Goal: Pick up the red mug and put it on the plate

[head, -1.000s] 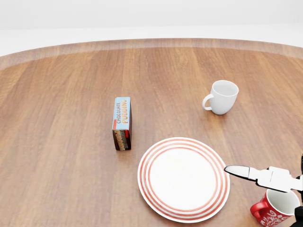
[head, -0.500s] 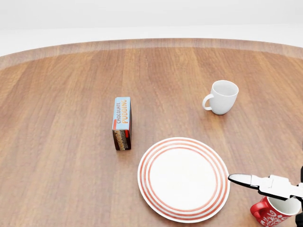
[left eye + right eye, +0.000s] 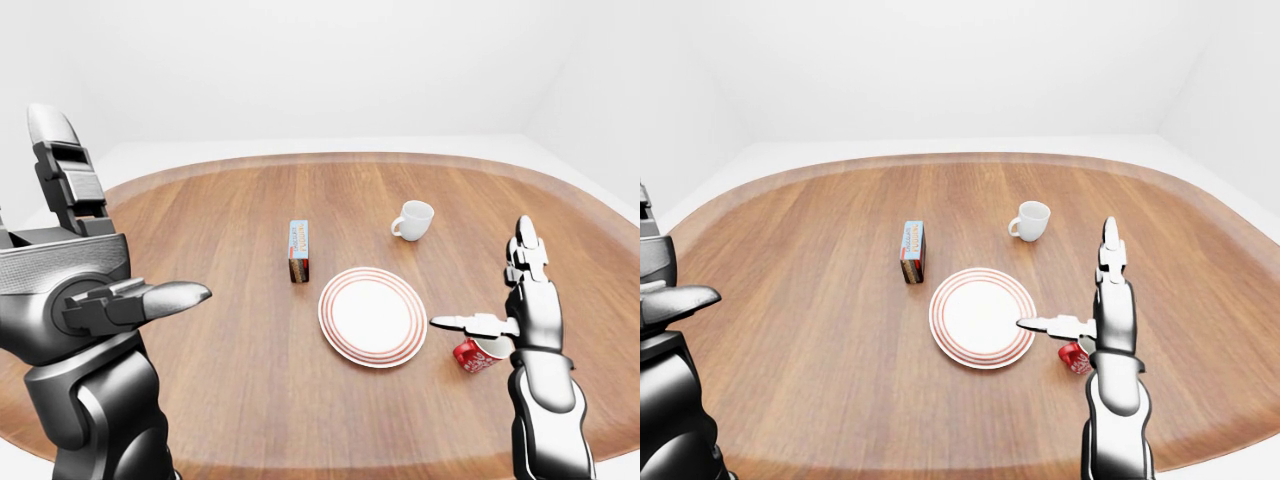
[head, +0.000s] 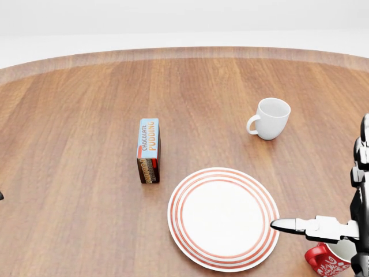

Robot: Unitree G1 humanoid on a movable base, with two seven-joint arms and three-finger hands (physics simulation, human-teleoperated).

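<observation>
wooden table (image 3: 220,330) fills the frame | left hand (image 3: 100,290) raised at left-eye view's left, fingers spread, holding nothing | right hand (image 3: 505,310) lower right, fingers apart above red mug (image 3: 475,355) | striped plate (image 3: 372,315) centre, bare, just left of mug | pudding box (image 3: 298,250) upright | white mug (image 3: 413,220) upper right

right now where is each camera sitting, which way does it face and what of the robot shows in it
Head view: on the head, tilted down at the table, close on the plate; only the right hand shows over the red mug.
Left-eye view: on the head, wider, facing across the table; left hand looms large, right hand too.
Right-eye view: same, set rightward; left hand nearly cropped.
All three share the plate, white mug and pudding box.
</observation>
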